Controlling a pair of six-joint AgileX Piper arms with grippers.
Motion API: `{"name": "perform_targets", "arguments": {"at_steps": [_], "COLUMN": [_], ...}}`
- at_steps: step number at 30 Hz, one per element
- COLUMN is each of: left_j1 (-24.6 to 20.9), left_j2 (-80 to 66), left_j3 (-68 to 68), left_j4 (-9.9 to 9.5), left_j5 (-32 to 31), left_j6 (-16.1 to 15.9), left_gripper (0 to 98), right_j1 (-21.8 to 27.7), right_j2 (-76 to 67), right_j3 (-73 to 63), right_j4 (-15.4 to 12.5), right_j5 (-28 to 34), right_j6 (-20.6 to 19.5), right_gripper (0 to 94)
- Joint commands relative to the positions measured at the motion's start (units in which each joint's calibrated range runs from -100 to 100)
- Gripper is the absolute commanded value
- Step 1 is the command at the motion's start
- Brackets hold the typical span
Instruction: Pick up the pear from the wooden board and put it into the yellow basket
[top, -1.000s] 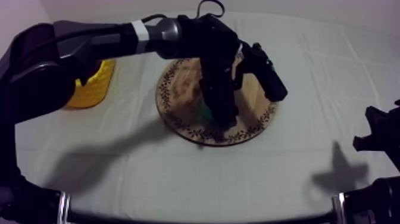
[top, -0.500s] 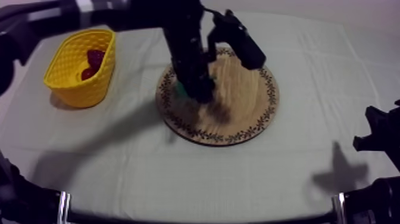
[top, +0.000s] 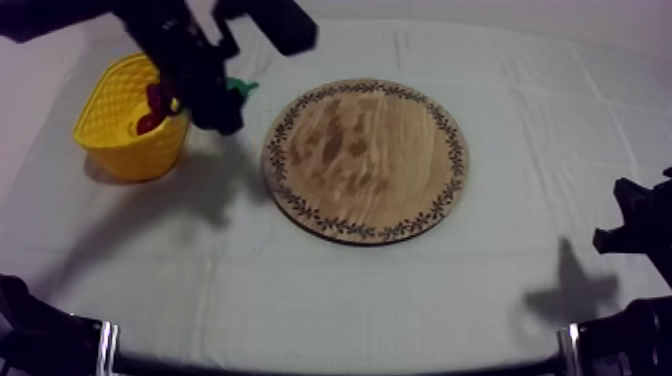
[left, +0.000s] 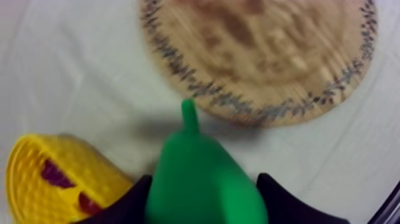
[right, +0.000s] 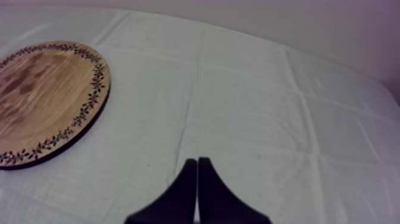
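Green pear (left: 202, 179) aloft beside yellow basket (top: 130, 155)

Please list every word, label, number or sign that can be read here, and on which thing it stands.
None: no text can be read. The wooden board has only a leaf pattern on its rim; the yellow basket, the pear and the cloth bear no letters.

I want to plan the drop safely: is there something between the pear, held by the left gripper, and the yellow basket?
Nothing visible does. The left gripper holds the pear over the cloth, close beside the yellow basket, with only bare cloth between them. Small red fruit lies inside the basket.
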Motion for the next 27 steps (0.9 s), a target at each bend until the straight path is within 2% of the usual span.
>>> {"name": "perform_targets", "arguments": {"at_steps": [1,8,17,27], "left_j1": [-1.60,-7.87,-14.63,-18.50], "left_j2": [-3.00,-3.20,0.98,7.09], "left_j3": [-0.52,-4.89,-6.60,-3.28], "left_j4": [-1.02,-2.74,-6.19,-6.95], "left_j5": [-0.24,-1.09,-7.80,-10.87], "left_j6": [0.56,1.51,3.82,4.50], "left_gripper": [46.3,45.5,41.5,40.0], "right_j1": [0.01,0.01,0.01,0.01], "right_j2": [-0.05,-0.05,-0.05,-0.05], "right_j3": [0.05,0.05,0.05,0.05], "right_j4": [0.02,0.02,0.02,0.02], "right_j5": [0.03,0.03,0.03,0.03], "right_j6": [0.02,0.01,0.01,0.00], "right_gripper": [0.5,0.5,0.5,0.5]}}
